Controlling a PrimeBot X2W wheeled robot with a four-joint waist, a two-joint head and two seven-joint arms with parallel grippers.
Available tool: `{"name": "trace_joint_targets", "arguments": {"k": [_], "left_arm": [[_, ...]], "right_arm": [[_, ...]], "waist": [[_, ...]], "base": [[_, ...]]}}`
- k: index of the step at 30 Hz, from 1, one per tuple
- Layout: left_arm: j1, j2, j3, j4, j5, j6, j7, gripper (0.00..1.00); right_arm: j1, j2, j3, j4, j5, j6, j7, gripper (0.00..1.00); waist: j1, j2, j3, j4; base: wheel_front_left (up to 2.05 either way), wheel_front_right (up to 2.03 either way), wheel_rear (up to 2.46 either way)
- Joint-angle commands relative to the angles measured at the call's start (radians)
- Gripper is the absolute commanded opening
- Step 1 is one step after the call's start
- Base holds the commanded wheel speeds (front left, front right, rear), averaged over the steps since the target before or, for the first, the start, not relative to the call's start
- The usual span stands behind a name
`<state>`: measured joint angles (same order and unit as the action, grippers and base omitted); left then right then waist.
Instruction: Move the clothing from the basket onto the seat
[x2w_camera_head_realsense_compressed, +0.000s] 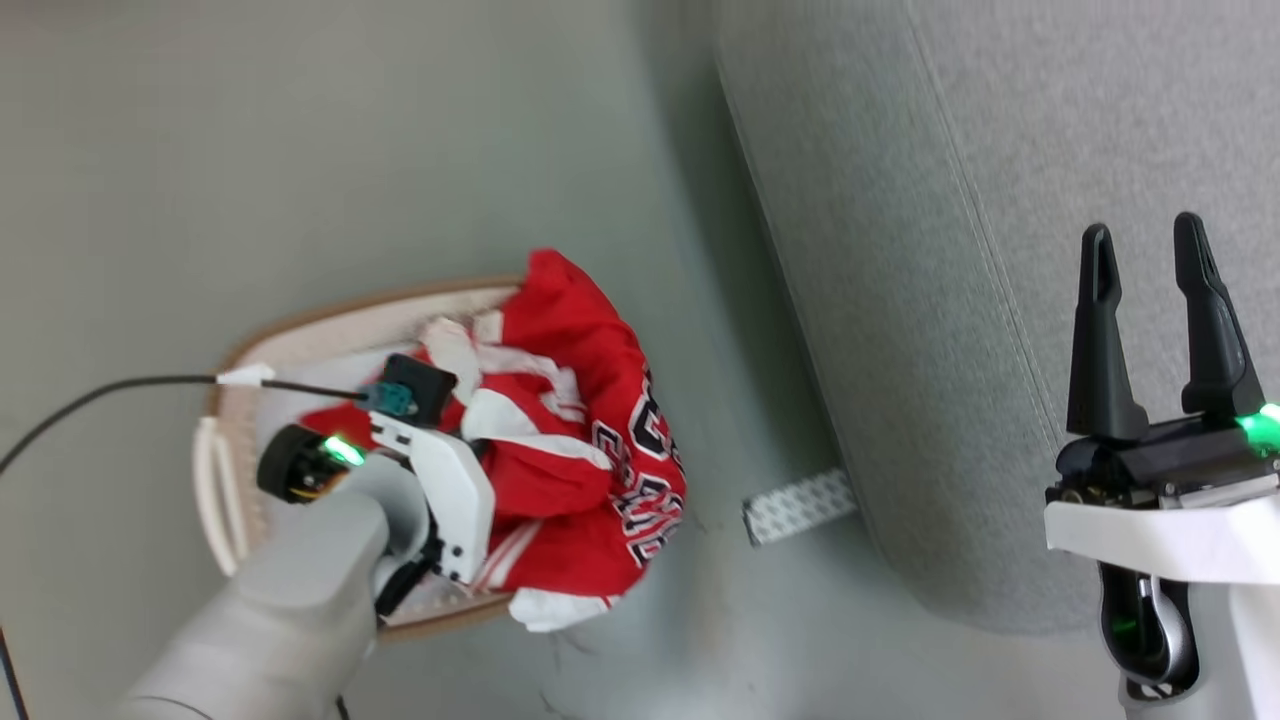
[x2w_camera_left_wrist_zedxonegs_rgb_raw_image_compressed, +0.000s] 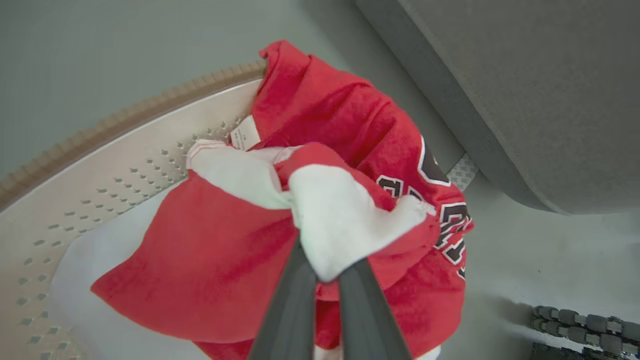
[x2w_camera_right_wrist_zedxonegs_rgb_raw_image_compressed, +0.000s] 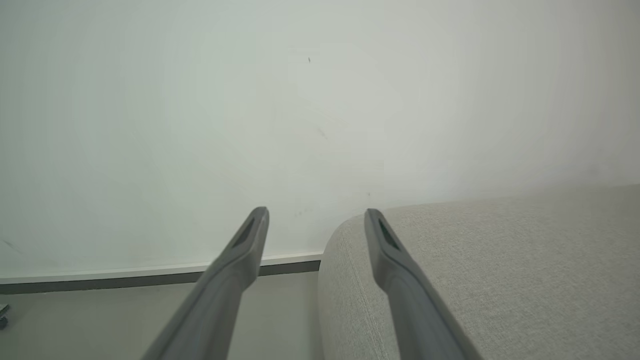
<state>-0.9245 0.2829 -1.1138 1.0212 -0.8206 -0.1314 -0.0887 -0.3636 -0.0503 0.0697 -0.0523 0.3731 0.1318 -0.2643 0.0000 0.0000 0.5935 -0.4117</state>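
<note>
Our left gripper (x2w_camera_left_wrist_zedxonegs_rgb_raw_image_compressed: 327, 260) is pinched shut on a white and red fold of the clothing (x2w_camera_head_realsense_compressed: 560, 420); its two dark fingers (x2w_camera_left_wrist_zedxonegs_rgb_raw_image_compressed: 292, 310) come together with the cloth squeezed between them. The clothing is in the basket (x2w_camera_head_realsense_compressed: 330, 318), heaped on the side nearest the seat (x2w_camera_head_realsense_compressed: 950, 300); the jersey (x2w_camera_left_wrist_zedxonegs_rgb_raw_image_compressed: 350, 115) with black and white letters spills over that rim toward the floor (x2w_camera_head_realsense_compressed: 400, 150); a plain white pad (x2w_camera_left_wrist_zedxonegs_rgb_raw_image_compressed: 75, 280) lies under the heap. The big thing for the next move, we think, is this: the seat lies to our right of the basket and stands higher, with a strip of bare floor between the two; so the bundle has to go up first and then across to the right. The heap runs long from the far rim to the near rim, side by side with the seat's rounded edge; we hold it by a fold on top, so the loose ends may droop and could catch on the rim. Our left arm is the nearer one and it has the cloth; our right gripper (x2w_camera_head_realsense_compressed: 1142, 230) hangs over the seat, well apart from the basket, with its fingers spread wide and nothing in them; it may be in the way where the clothing should land. A small patterned strip (x2w_camera_head_realsense_compressed: 798, 506) lies on the floor at the seat's foot; a black cable (x2w_camera_head_realsense_compressed: 100, 392) runs to our left wrist.
</note>
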Motion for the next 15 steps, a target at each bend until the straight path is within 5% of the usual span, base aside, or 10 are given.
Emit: {"name": "trace_joint_targets", "arguments": {"k": [1,15], "left_arm": [[0.026,-0.018,-0.013,-0.011,-0.022,0.002,-0.028,0.00],[0.072,-0.088,-0.049,-0.110,-0.134,0.002,-0.160,0.00]], "right_arm": [[0.031,-0.001,-0.010,0.013,-0.019,-0.002,0.000,1.00],[0.166,-0.025,-0.032,0.078,-0.074,-0.002,0.000,1.00]], "waist": [[0.0000,0.0000,-0.113,0.073],[0.0000,0.0000,-0.417,0.195]], "base": [[0.00,0.00,0.00],[0.00,0.00,0.00]]}}
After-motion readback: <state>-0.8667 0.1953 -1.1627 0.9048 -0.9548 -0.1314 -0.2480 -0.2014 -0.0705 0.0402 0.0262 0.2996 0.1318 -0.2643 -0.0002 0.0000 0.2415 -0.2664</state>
